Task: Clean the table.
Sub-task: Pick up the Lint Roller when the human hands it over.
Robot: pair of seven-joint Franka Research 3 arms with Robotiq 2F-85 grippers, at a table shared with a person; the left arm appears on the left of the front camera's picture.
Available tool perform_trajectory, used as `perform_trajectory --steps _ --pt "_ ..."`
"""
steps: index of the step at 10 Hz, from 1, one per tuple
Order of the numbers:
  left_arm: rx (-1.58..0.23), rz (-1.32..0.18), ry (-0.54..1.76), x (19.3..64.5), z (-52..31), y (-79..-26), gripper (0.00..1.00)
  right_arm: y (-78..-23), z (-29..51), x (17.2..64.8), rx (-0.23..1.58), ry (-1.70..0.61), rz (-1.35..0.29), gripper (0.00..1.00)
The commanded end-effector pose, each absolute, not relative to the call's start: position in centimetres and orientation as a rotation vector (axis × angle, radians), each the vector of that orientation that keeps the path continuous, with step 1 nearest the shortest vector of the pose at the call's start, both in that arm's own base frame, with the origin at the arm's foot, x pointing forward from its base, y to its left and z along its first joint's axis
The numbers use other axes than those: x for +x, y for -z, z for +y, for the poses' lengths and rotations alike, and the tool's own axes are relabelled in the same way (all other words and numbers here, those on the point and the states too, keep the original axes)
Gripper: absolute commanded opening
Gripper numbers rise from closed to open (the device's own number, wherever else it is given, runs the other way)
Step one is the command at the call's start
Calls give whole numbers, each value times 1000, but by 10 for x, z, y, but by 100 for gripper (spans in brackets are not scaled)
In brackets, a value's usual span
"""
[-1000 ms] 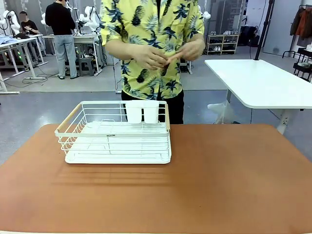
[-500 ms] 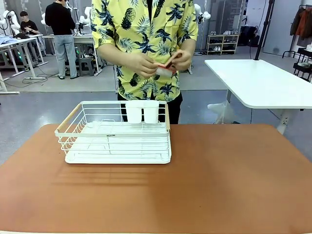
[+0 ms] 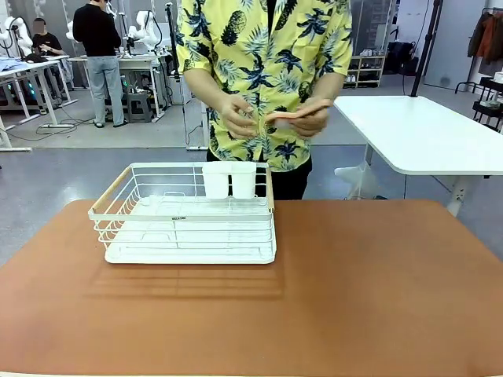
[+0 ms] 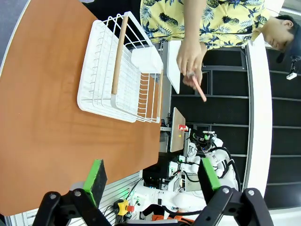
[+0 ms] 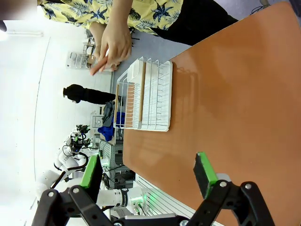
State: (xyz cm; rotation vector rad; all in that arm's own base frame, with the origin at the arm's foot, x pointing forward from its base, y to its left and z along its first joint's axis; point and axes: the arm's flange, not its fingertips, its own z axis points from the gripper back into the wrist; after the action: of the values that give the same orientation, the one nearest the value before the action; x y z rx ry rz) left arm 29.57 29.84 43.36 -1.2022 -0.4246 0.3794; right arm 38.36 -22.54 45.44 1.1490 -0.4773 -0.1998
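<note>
Standing on the table [image 3: 377, 298], front view: one white wire dish rack [image 3: 185, 216] with wooden side rails, on the left half of the terracotta top. The table stretches from the rack to the near edge and off to the right.
- Two white cup-shaped holders [image 3: 229, 181] sit at the rack's far side, touching each other.
- Person in a yellow leaf-print shirt [image 3: 267, 47] stands just behind the rack, at the table's far edge.
- The person's hands [image 3: 238, 115] are raised above the rack's far side. Between them is a thin pink-orange item [image 3: 295, 115], possibly a utensil; too small to tell.
- A white-topped table [image 3: 424, 133] stands well beyond the rack, to the right.

Left wrist view:
- Left gripper [image 4: 151, 176]: jaws spread wide, green pads apart, nothing between them, hanging off the table well apart from the rack.
- Rack on the brown top; the person's hand past its far side holds the pink item.

Right wrist view:
- Right gripper [image 5: 146, 173]: jaws spread wide, nothing held, over the table well apart from the rack.
- The person's hands show beyond the rack's far side.
</note>
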Motion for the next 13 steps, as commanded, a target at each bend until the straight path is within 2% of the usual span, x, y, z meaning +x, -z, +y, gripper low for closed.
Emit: perform_trajectory --steps 1,13 --pt "-1211 -434 -379 293 298 -433 100 -456 -225 383 1152 198 -481 100" --pt "-1211 -434 -379 293 298 -433 100 -456 -225 383 1152 198 -481 100"
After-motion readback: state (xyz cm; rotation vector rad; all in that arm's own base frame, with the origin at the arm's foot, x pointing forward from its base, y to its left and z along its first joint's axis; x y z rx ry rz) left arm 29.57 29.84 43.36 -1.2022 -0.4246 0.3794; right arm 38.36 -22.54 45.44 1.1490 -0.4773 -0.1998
